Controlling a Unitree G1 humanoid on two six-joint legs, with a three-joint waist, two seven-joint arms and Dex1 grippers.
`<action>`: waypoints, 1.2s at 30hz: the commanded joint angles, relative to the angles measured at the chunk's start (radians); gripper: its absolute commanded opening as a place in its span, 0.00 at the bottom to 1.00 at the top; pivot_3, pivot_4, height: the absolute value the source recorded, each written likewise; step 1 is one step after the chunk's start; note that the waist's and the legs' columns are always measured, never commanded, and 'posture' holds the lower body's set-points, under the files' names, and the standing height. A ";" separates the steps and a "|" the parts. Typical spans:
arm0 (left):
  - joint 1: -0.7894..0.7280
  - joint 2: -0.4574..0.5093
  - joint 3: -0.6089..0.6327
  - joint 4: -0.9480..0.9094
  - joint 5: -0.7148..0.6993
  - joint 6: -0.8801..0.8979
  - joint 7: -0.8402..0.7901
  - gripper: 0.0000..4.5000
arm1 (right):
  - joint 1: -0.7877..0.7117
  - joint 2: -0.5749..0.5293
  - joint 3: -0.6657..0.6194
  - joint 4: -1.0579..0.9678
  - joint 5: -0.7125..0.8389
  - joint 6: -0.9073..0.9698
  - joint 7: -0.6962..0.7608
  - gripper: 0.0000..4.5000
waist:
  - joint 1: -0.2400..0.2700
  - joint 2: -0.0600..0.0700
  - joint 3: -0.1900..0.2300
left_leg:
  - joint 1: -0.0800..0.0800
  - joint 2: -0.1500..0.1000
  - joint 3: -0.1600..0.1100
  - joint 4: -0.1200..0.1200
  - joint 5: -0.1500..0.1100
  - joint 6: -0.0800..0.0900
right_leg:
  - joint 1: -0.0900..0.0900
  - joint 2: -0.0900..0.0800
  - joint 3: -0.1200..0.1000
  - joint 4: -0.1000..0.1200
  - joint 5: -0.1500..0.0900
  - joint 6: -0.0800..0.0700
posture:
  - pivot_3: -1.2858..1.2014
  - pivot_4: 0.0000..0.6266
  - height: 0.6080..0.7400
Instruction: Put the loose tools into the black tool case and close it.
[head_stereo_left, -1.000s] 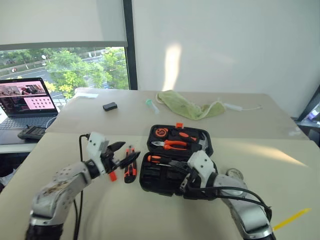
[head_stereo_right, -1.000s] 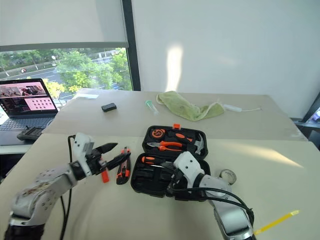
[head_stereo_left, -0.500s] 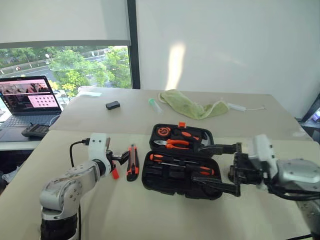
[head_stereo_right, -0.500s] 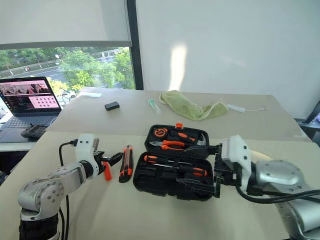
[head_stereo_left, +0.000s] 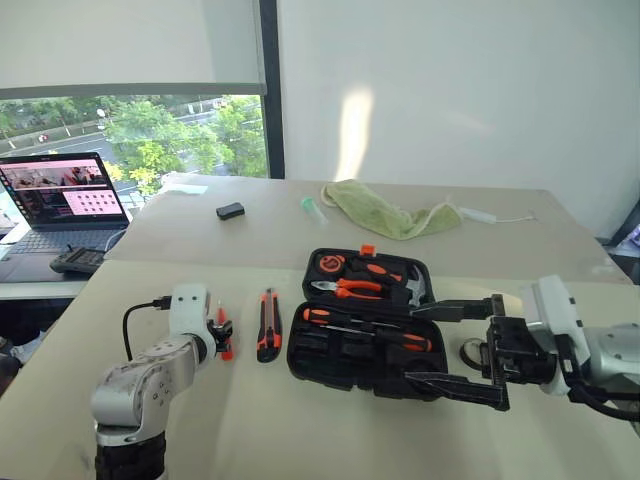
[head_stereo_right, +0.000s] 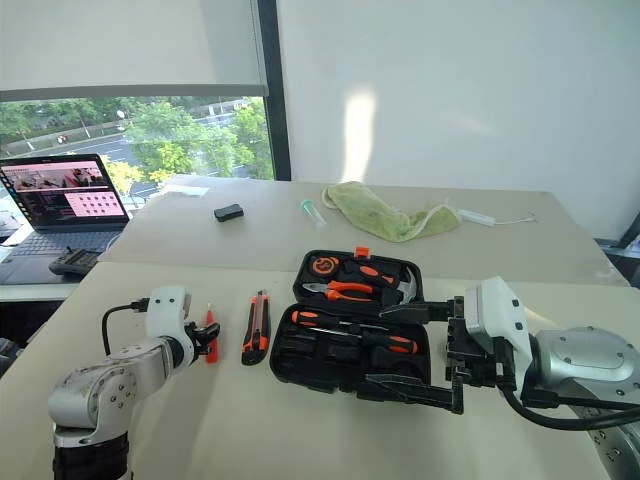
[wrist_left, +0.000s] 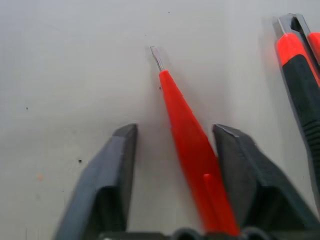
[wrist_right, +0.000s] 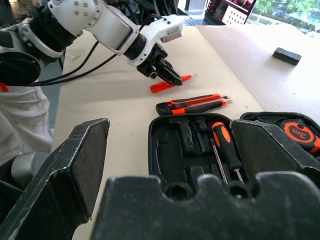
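The black tool case (head_stereo_left: 350, 368) lies open in the middle of the near table. Its lid holds pliers, a hammer and a tape measure. Two screwdrivers (head_stereo_left: 362, 327) with orange-black handles lie in its near half. The utility knife (head_stereo_left: 266, 326) rests on the table left of the case. Further left lies the slim orange tool (wrist_left: 182, 115). My left gripper (wrist_left: 175, 132) is tipped down over it, jaws partly open on either side, with a gap at one finger. My right gripper (head_stereo_left: 410, 346) hangs wide open and empty at the case's right end. The tape roll (head_stereo_left: 467, 351) peeks out behind it.
A laptop (head_stereo_left: 65, 195) and a dark handset (head_stereo_left: 75, 262) sit on a side desk at far left. On the far table lie a small black box (head_stereo_left: 230, 210), a small tube (head_stereo_left: 310, 207), a green cloth (head_stereo_left: 390, 215) and a white cable (head_stereo_left: 482, 214).
My right gripper let go, opened wide and drew back to the right from over the case. My left gripper sank and tipped down onto the slim orange tool, its jaws narrowing. The camera shifted a little.
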 joint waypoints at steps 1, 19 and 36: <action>0.038 -0.003 0.044 -0.008 -0.038 -0.058 -0.083 0.14 | 0.024 -0.002 -0.039 -0.040 0.015 -0.017 -0.038 1.00 | 0.002 0.000 0.000 | 0.000 0.000 0.000 0.000 0.000 0.000 | 0.000 0.000 0.000 0.000 0.000 0.000 | 0.52 0.24 1.00; -0.641 0.295 -0.779 0.757 0.254 -1.012 -1.420 0.09 | 0.484 0.111 -0.324 -0.234 0.038 -0.046 -0.147 1.00 | 0.009 -0.001 0.001 | -0.008 -0.003 0.007 0.011 -0.002 0.010 | -0.001 0.013 0.000 -0.003 0.004 0.003 | 0.52 0.24 1.00; -0.697 0.177 -0.829 0.853 0.443 -0.971 -1.426 0.09 | 0.699 0.172 -0.467 -0.267 0.019 -0.130 -0.145 1.00 | 0.007 -0.002 0.002 | -0.009 0.000 0.007 0.017 -0.003 0.013 | -0.002 0.014 0.001 -0.001 0.005 0.008 | 0.52 0.24 1.00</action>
